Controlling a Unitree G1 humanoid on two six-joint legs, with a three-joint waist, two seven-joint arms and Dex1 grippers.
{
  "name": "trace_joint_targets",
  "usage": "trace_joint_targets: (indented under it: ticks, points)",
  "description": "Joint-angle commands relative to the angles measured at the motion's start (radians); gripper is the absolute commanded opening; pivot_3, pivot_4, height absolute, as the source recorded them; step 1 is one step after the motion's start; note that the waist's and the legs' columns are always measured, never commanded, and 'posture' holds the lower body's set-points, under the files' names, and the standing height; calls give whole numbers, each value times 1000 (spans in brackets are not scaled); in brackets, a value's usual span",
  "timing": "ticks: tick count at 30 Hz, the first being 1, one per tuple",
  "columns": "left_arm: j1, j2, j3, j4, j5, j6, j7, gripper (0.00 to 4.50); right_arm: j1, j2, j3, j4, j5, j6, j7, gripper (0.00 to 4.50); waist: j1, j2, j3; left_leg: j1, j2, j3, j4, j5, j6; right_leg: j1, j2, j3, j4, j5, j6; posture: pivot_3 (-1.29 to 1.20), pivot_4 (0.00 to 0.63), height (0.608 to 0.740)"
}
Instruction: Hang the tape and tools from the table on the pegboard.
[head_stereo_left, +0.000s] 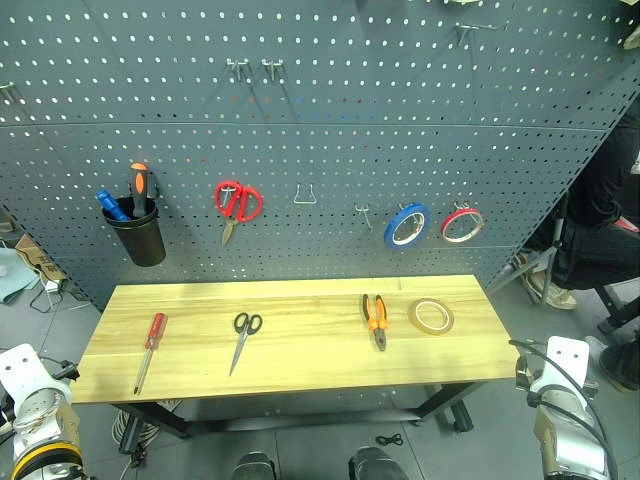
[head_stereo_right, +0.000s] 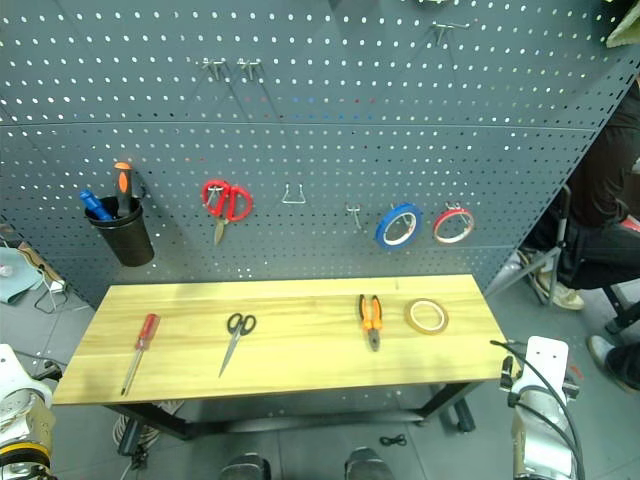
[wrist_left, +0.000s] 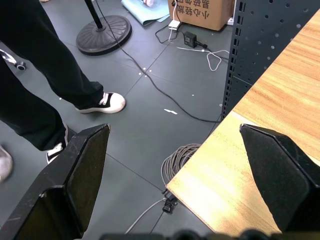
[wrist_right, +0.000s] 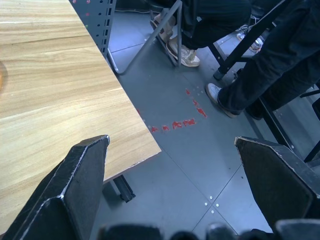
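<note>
Tape (head_stereo_left: 431, 316), tools on table (head_stereo_left: 300, 375); both end effectors wide open, empty, well apart at table ends

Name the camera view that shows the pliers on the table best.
Left eye view: the pliers lie whole and unobstructed on the table. The right eye view shows them equally whole. The wrist views catch table edge and floor.

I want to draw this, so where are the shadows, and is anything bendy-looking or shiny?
Left eye view: the pegboard seams bow into curves, lens distortion; the tools cast only faint, soft shadows on the table. Right eye view: even light, no glare on the tape. Left wrist view: the open left end effector looks dark. Right wrist view: the wood has a mild sheen.
</note>
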Motion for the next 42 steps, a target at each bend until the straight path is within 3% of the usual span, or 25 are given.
trace_joint_targets:
  ticks: [1,8,13,17,24,29,34,37,42]
  points:
    - [0,12,8,-43,3,7,14,4421,-11,-21,-12,-37,-4,0,3,4500,0,0,0,0,0,0,0,0,0,0,0,0,0,0,0,150,47,739]
    - [-3,10,-12,-69,13,7,3,4421,-14,-30,-2,-32,-9,-10,12,4500,0,0,0,0,0,0,0,0,0,0,0,0,0,0,0,160,47,739]
    - [24,-3,-28,-170,-9,34,-88,4421,-10,-52,55,-96,4,19,108,4500,1,2,3,0,0,0,0,0,0,0,0,0,0,0,0,155,65,739]
    - [80,-20,-69,-339,-41,98,-238,4421,0,-83,90,-190,38,83,212,4500,0,4,9,0,0,0,0,0,0,0,0,0,0,0,0,145,98,739]
    - [184,-23,-314,-817,-107,317,-558,4421,9,-247,228,-267,36,111,474,4500,9,5,47,-1,0,0,2,0,0,-1,0,1,-1,0,0,133,144,739]
    - [131,11,-526,-1032,-131,375,-809,4421,-72,-344,301,-174,38,77,632,4500,15,5,88,-3,-1,0,4,1,2,0,0,3,-1,0,0,115,201,739]
    - [0,-22,-660,-1115,-170,376,-981,4421,-194,-388,384,-74,20,59,741,4500,14,5,134,-4,-1,0,6,5,7,0,1,4,1,1,1,91,254,739]
    - [-96,-69,-745,-1123,-172,342,-1079,4421,-335,-372,436,54,2,50,782,4500,10,8,163,-7,-2,0,7,5,8,-2,1,5,1,2,3,77,279,739]
    - [-181,-130,-789,-1064,-147,275,-1147,4421,-518,-350,501,321,-54,-55,817,4500,6,8,199,-15,-2,-3,8,3,11,-4,2,5,-1,7,19,64,324,739]
